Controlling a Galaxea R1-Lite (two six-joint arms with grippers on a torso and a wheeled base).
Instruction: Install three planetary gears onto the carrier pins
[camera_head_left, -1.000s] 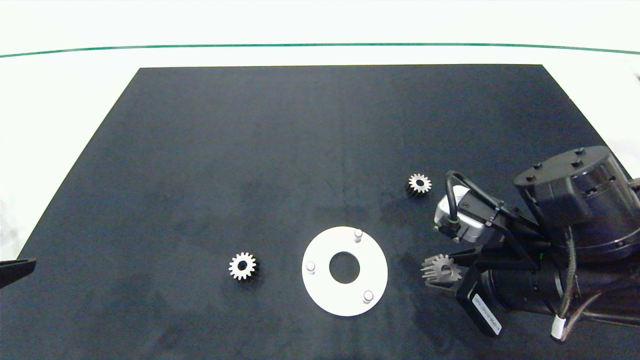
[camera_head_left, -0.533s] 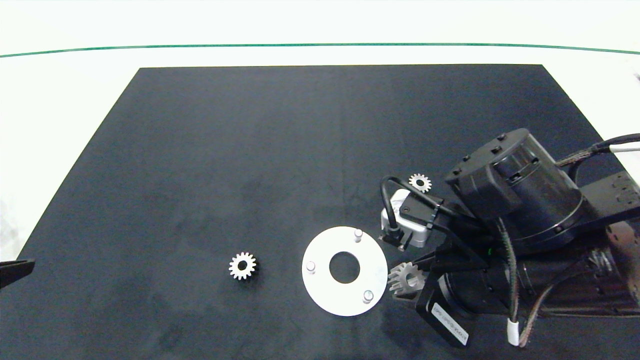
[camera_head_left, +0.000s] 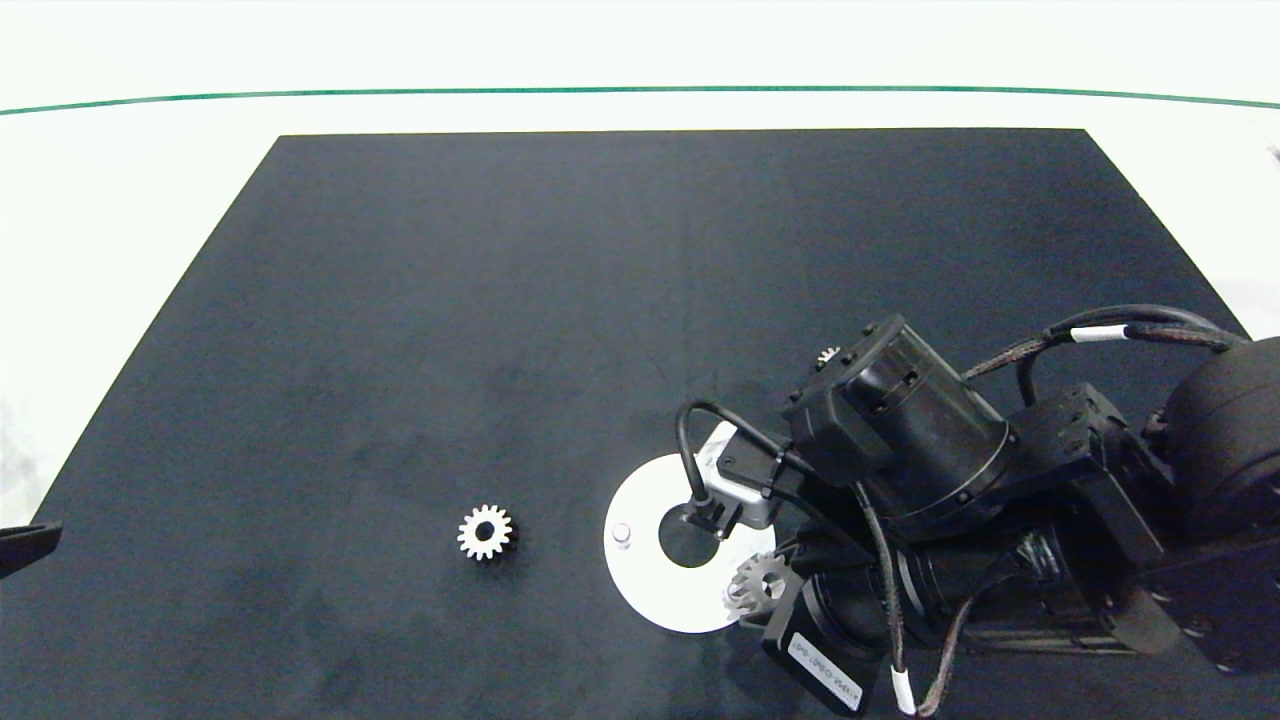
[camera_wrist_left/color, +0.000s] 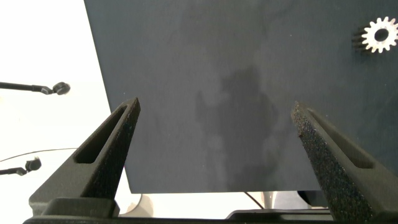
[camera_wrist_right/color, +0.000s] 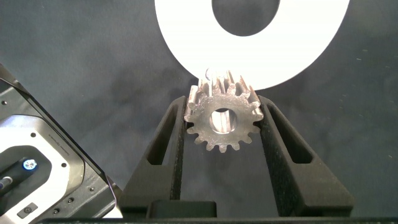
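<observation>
A pale surface (camera_head_left: 140, 250) carries a large dark mat (camera_head_left: 500, 320) that fills most of the head view. The right arm (camera_head_left: 1000, 520) comes in from the right edge and covers the right side of the white disc (camera_head_left: 650, 600), which lies flat on the mat's near half. The disc's big centre hole (camera_head_left: 685, 540) shows partly under the arm's wrist camera. Only one of the carrier pins (camera_head_left: 621, 535) is in plain sight, standing upright near the disc's left rim; the others are hidden by the arm.

The right hand (camera_wrist_right/color: 221, 127) pinches one gear (camera_wrist_right/color: 222, 118) between its two dark fingers (camera_wrist_right/color: 171, 140), over the disc's near right edge. In the right wrist view the gear's bore faces the camera and its teeth overlap the disc's rim; whether it touches a pin cannot be told.

A second gear (camera_head_left: 485, 533) lies flat on the mat, well left of the disc. A third gear (camera_head_left: 827, 355) peeks out beyond the right arm, mostly hidden.

The left hand (camera_wrist_left/color: 214, 149) hangs at the mat's left edge, its fingers spread wide and holding nothing.
</observation>
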